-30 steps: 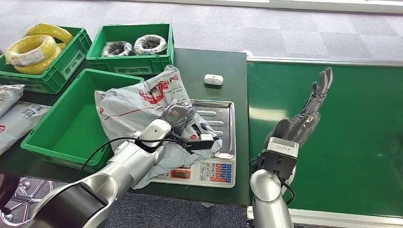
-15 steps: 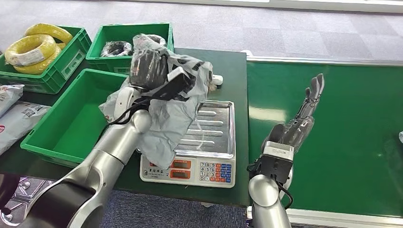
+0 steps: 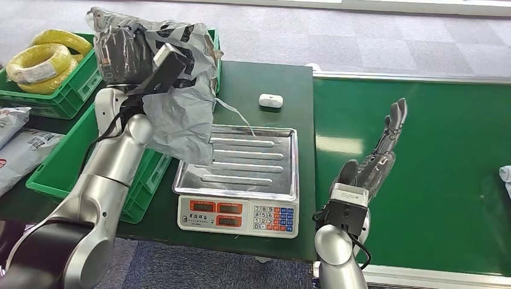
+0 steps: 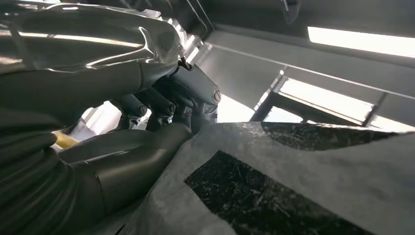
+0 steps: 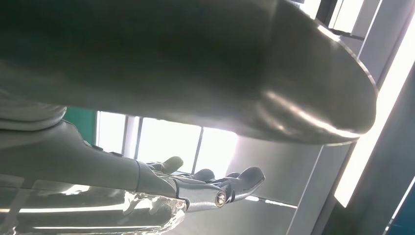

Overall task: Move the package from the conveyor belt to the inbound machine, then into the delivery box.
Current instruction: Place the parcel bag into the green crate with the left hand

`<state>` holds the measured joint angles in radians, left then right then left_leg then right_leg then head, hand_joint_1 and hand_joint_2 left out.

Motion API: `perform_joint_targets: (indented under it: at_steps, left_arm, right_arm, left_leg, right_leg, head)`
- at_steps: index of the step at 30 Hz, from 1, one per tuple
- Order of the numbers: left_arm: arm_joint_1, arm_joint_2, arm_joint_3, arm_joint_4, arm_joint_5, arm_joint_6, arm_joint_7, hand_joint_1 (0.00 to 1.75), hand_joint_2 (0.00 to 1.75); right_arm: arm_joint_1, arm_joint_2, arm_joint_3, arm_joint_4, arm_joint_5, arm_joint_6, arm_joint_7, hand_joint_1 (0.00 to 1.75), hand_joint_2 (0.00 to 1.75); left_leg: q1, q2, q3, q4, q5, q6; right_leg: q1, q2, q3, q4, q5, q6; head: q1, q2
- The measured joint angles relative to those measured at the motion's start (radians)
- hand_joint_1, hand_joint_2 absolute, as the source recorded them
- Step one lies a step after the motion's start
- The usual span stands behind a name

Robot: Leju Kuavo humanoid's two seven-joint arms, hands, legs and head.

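My left hand [image 3: 129, 54] grips the grey plastic package [image 3: 178, 114] and holds it raised above the near green crate [image 3: 66, 162], left of the scale. In the left wrist view the same package [image 4: 303, 181] lies against the hand's fingers [image 4: 161, 105]. The scale [image 3: 241, 180], with its bare steel tray, stands on the dark table. My right hand [image 3: 376, 156] hangs over the green conveyor belt [image 3: 434, 162] with its fingers straight and apart, holding nothing; its fingers [image 5: 215, 188] are spread in the right wrist view too.
Two green crates stand at the back: one with yellow cable coils [image 3: 42, 63], one [image 3: 214, 45] partly hidden by the package. A small white case [image 3: 270, 100] lies behind the scale. Grey parcels [image 3: 18, 150] lie at the far left. Another parcel's edge [image 3: 505, 176] is on the belt.
My left hand has lifted the package off the scale tray and swung it up and to the left, over the near crate. The right hand has sunk slightly.
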<state>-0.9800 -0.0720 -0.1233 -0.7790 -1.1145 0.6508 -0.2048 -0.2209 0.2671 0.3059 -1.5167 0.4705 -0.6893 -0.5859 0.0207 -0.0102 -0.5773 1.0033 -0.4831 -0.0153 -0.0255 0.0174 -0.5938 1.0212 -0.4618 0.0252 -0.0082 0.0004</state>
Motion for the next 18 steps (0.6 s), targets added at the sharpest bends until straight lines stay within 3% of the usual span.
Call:
perform_joint_targets:
  at_steps: [7,12,18]
  left_arm:
    - [-0.074,0.107,0.042,0.127,-0.327,-0.001,0.226,1.56,1.75]
    - [-0.115,0.19,0.059,0.251,-0.433,-0.051,0.345,1.55,1.75]
    - [-0.125,0.248,0.058,0.329,-0.443,-0.072,0.384,1.58,1.75]
  right_arm:
    - [0.005,-0.001,0.0,0.0,0.009,0.0,0.004,0.0,0.0]
    - [0.021,-0.005,0.0,0.0,0.009,0.0,0.004,0.0,0.0]
    - [0.031,-0.008,-0.001,0.0,0.007,-0.001,0.004,0.0,0.0]
  left_leg:
    - [0.0,0.0,0.0,0.0,0.0,0.0]
    - [0.0,0.001,0.0,0.0,0.0,0.0]
    - [0.0,0.0,-0.001,0.0,0.0,0.0]
  right_leg:
    - [0.0,0.0,0.0,0.0,0.0,0.0]
    - [0.0,0.0,-0.001,0.001,0.0,0.0]
    - [0.0,0.0,-0.001,0.0,0.0,0.0]
  head:
    - [0.0,0.0]
    - [0.0,0.0]
    - [0.0,0.0]
